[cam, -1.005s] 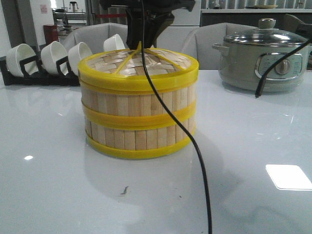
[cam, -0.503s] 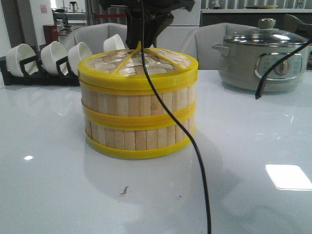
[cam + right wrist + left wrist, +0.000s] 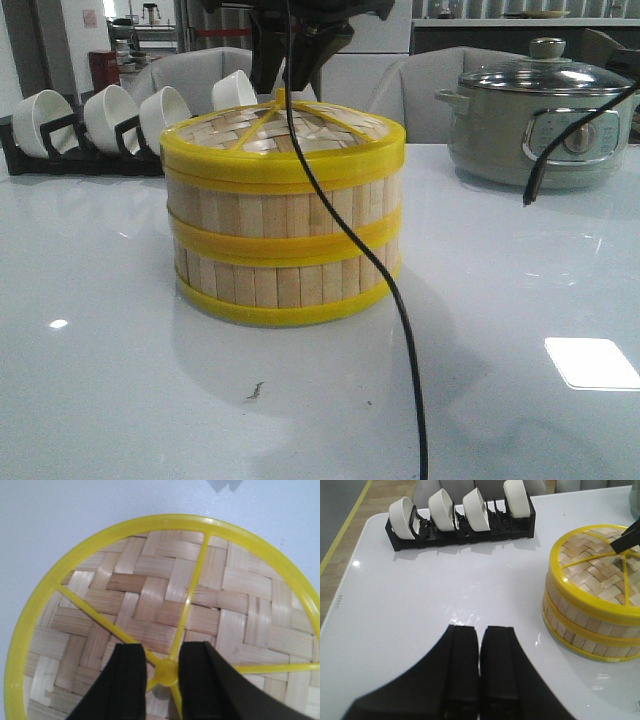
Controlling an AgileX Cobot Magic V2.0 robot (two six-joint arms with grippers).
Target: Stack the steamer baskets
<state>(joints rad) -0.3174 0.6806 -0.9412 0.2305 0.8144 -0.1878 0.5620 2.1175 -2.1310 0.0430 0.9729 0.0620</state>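
Observation:
Two steamer baskets stand stacked on the white table, the upper basket [image 3: 290, 210] on the lower basket [image 3: 290, 282]. The woven yellow-rimmed lid [image 3: 300, 135] lies level on top. The stack also shows in the left wrist view [image 3: 590, 610]. My right gripper [image 3: 285, 80] hangs right above the lid's middle. In the right wrist view my right gripper [image 3: 162, 652] is open, with the lid's yellow knob [image 3: 166, 671] between its fingers and a gap on one side. My left gripper [image 3: 479, 630] is shut and empty, above bare table to the left of the stack.
A black rack of white bowls [image 3: 90, 120] stands at the back left and also shows in the left wrist view [image 3: 460, 520]. A grey-green pot with a glass lid [image 3: 540, 115] stands at the back right. A black cable [image 3: 400, 300] hangs in front of the stack.
The lid was slightly tilted on the top basket and now lies level. My right gripper has risen a little above it.

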